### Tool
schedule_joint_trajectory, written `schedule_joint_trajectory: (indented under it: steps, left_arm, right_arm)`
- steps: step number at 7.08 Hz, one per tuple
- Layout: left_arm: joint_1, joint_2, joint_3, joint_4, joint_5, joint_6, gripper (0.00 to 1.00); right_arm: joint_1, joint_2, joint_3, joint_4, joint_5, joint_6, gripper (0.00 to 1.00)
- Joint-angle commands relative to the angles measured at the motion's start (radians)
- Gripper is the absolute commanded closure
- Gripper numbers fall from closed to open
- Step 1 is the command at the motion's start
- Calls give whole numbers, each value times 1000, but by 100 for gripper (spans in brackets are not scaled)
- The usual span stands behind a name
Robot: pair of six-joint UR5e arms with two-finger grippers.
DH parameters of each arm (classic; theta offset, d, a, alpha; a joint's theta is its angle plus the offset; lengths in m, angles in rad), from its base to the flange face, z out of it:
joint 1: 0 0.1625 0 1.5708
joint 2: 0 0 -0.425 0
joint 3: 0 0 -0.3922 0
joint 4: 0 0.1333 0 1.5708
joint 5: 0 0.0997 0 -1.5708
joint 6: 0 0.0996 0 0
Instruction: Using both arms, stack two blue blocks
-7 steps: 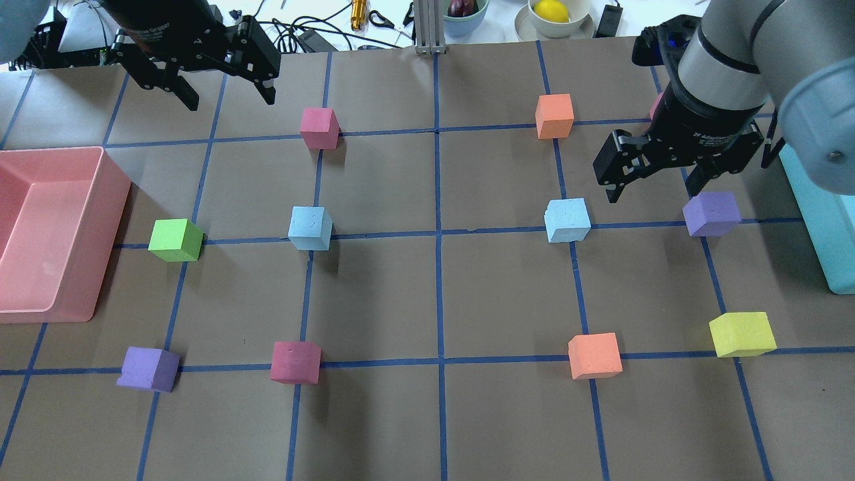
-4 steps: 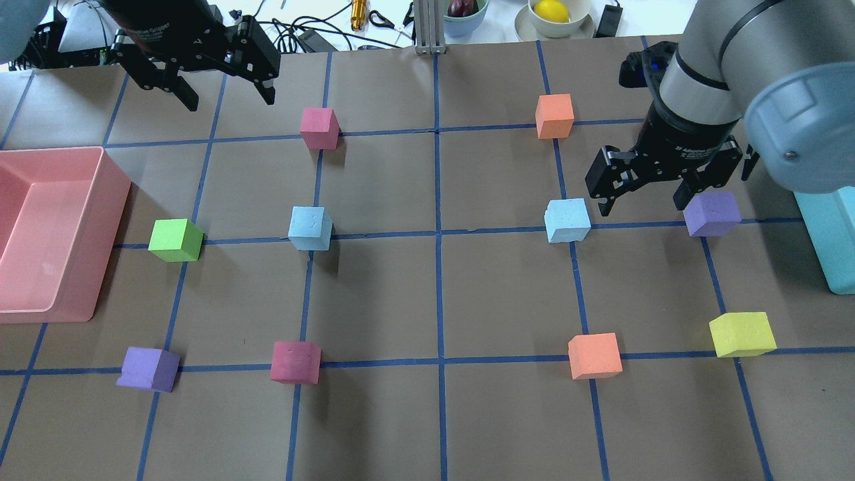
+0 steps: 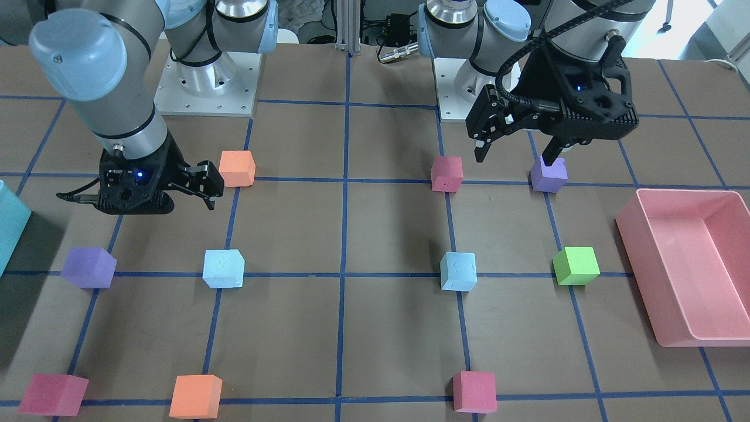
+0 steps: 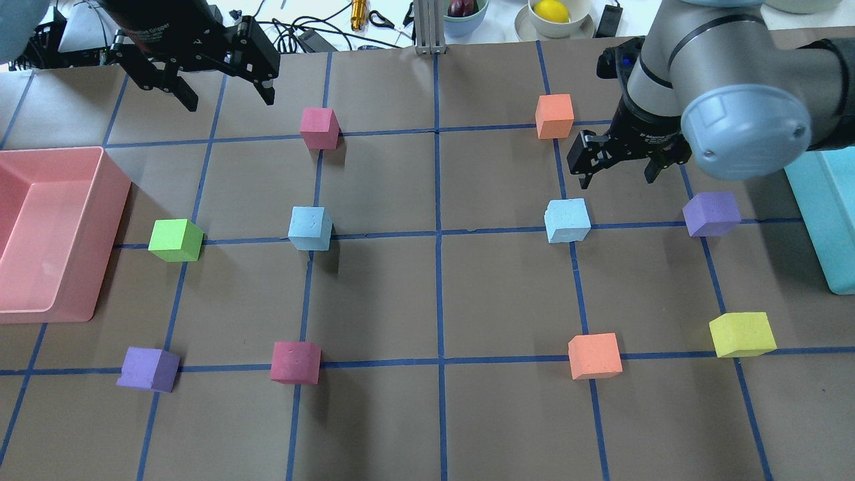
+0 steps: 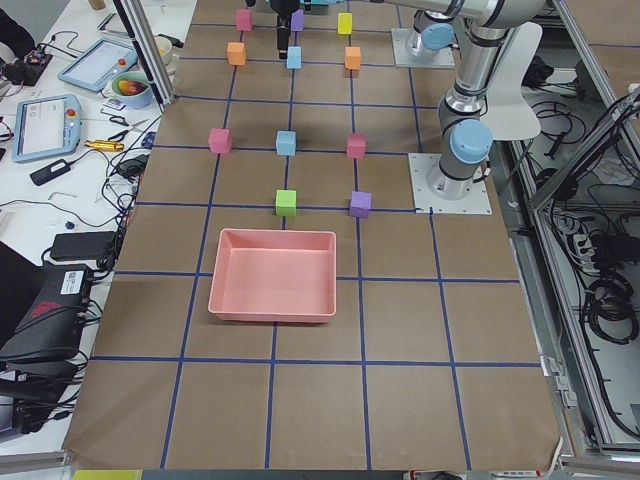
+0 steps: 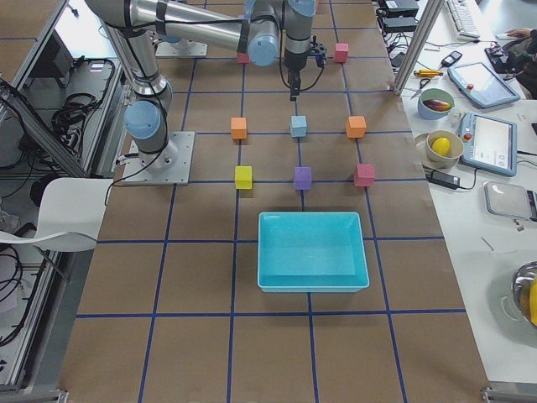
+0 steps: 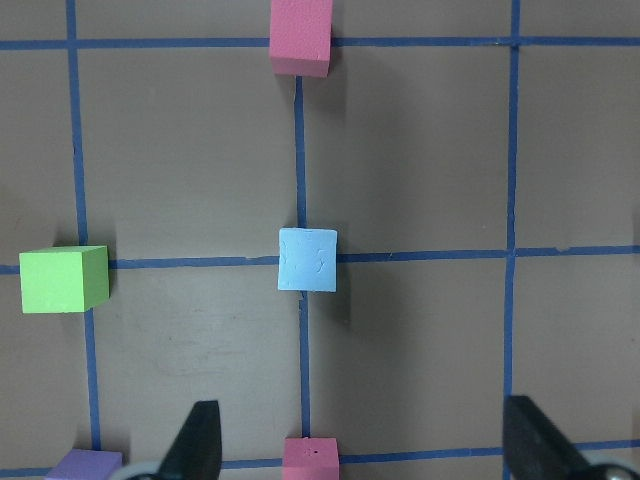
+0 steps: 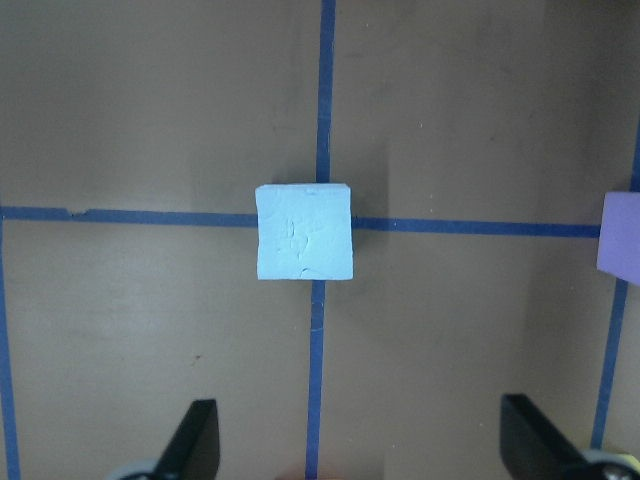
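White lettering was noted on both tool bodies but could not be read. The desk (image 4: 494,294) was covered in brown paper marked with a blue tape grid. A pink bin (image 4: 110,247) was found at its left end and a teal bin (image 6: 312,287) at its right end. A lemon (image 4: 552,10) was seen in a bowl (image 4: 558,28) beyond the far edge. The left blue block (image 4: 310,228) and right blue block (image 4: 568,220) were found on the desk, well apart and unstacked. The left tool (image 4: 231,103) was held spread above the far left corner. The right tool (image 4: 618,180) was held spread near the right blue block, apart from it.
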Motion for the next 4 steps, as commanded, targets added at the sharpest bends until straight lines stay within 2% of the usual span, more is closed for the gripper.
schedule_joint_trajectory:
  steps: [1, 3, 4]
  left_arm:
    - [0, 0, 0, 0, 1, 0, 0]
    - [0, 0, 0, 0, -1, 0, 0]
    - [0, 0, 0, 0, -1, 0, 0]
  right_arm:
    - [1, 109, 3, -153, 1, 1, 0]
    - [1, 205, 3, -237, 1, -2, 0]
    - [3, 241, 1, -238, 3, -1, 0]
